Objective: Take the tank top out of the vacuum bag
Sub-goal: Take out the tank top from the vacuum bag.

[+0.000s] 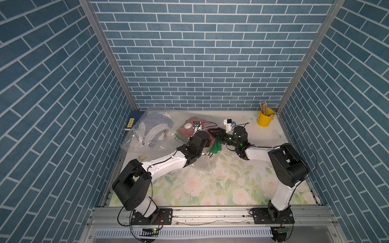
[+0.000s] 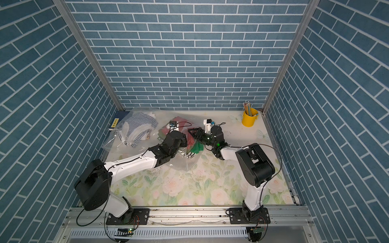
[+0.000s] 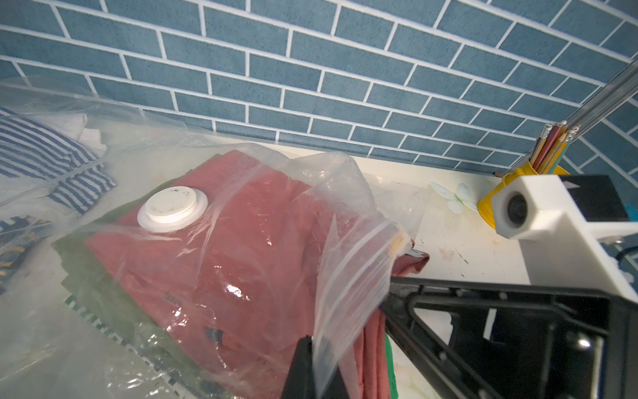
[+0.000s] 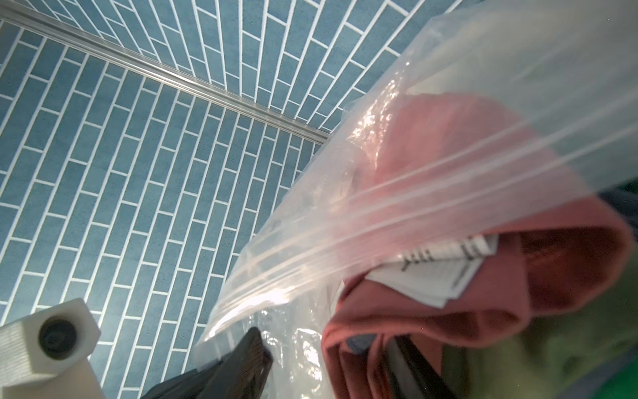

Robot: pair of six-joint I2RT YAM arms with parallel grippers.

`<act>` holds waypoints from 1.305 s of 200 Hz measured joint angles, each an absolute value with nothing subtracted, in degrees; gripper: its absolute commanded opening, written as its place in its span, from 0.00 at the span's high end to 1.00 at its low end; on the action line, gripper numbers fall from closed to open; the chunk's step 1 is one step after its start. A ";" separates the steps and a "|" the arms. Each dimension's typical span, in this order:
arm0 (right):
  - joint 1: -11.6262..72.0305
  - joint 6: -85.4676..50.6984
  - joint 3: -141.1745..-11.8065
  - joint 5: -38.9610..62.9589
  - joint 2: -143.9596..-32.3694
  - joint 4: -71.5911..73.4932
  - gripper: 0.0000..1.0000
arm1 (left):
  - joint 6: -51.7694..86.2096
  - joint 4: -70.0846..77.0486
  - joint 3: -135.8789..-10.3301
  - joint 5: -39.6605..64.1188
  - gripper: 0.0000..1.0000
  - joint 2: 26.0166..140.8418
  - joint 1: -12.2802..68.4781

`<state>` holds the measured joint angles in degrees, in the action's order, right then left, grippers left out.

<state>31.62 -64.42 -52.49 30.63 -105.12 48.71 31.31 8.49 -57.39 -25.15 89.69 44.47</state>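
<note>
— Where the two arms meet past the middle of the flowered table (image 1: 210,185), what does the left gripper (image 3: 317,366) have?

— Its jaws are pressed together on the zip strip (image 3: 359,276) of the vacuum bag (image 3: 331,179). They pinch the upper film, and that flap stands raised off the clothes.

— And the right gripper (image 1: 211,132)?

— It reaches in from the right, just beside the left one, at the bag's mouth. Its jaws stand well apart. The right wrist view shows one of its fingers (image 4: 248,359) outside the film and the other against red cloth. Whether they press on anything cannot be told.

— Where is the tank top (image 3: 241,259)?

— The red garment is mostly inside the bag, folded under the white valve (image 3: 172,209) and lying on a green garment (image 1: 215,147). Its edge with the white label (image 4: 442,273) sits at the open mouth, between the right gripper's jaws and just beyond the left gripper's pinch.

— Farther back?

— The same clear bag (image 1: 134,143) also holds striped clothes (image 1: 153,126), far left by a blue book (image 1: 132,121). A yellow cup (image 1: 265,120) of pencils stands far right, well apart from both grippers.
</note>
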 measured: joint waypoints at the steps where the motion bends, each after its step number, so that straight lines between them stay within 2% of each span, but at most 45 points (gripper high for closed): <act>1: 31.62 -64.45 -52.53 30.63 -105.19 48.69 0.40 | 31.31 8.49 -57.39 -25.15 1.00 89.69 44.45; 44: 31.62 -60.80 -55.70 30.17 -108.18 43.66 0.30 | 31.29 8.47 -57.39 -24.93 1.00 89.69 44.38; 111: 31.62 -57.71 -58.59 28.71 -112.05 39.86 0.30 | 31.27 8.03 -57.39 -24.95 1.00 89.69 44.12; 171: 32.51 -55.20 -61.34 29.80 -113.51 38.52 0.50 | 31.27 8.05 -57.39 -24.93 1.00 89.69 44.12; 208: 32.95 -53.71 -61.54 27.68 -113.49 36.58 0.47 | 31.29 8.10 -57.39 -24.71 1.00 89.69 44.10; 217: 32.86 -53.71 -62.04 27.42 -113.78 36.10 0.51 | 31.29 8.08 -57.39 -24.64 1.00 89.69 44.10; 221: 32.84 -53.67 -62.48 27.27 -114.02 35.90 0.56 | 31.29 8.10 -57.39 -24.58 1.00 89.69 44.10; 239: 32.82 -53.80 -64.36 26.87 -115.33 35.46 0.91 | 31.29 8.12 -57.39 -24.45 1.00 89.69 44.10; 245: 32.80 -53.67 -64.55 26.70 -115.44 35.22 0.99 | 31.31 8.12 -57.39 -24.43 1.00 89.67 44.10; 261: 32.71 -53.71 -64.53 25.80 -115.37 34.59 1.00 | 31.31 8.25 -57.39 -24.40 1.00 89.69 44.07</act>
